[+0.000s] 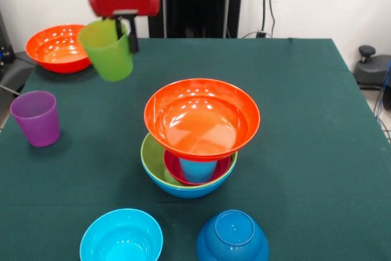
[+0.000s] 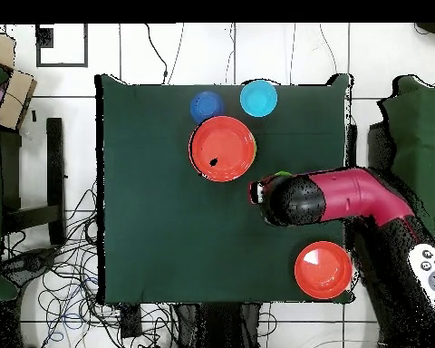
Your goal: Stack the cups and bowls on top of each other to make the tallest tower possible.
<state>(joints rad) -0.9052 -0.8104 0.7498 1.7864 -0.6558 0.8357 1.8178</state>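
My gripper [image 1: 124, 32] is shut on the rim of the lime green cup [image 1: 109, 51], which hangs tilted above the table at the back left. The tower [image 1: 194, 151] stands mid-table: a large blue bowl [image 1: 190, 191], a lime green bowl [image 1: 151, 161], a small magenta bowl [image 1: 173, 171], a light blue cup [image 1: 197, 169], and an orange bowl [image 1: 201, 117] tilted on top. The purple cup [image 1: 36, 118] stands upright at the left. In the overhead view the arm [image 2: 303, 199] lies just beside the tower's orange bowl [image 2: 223, 149] and hides the gripper.
A second orange bowl [image 1: 56, 47] [image 2: 323, 269] sits at the back left corner. At the front edge a cyan bowl [image 1: 121, 236] [image 2: 258, 98] stands upright and a dark blue bowl [image 1: 232, 236] [image 2: 206, 106] lies upside down.
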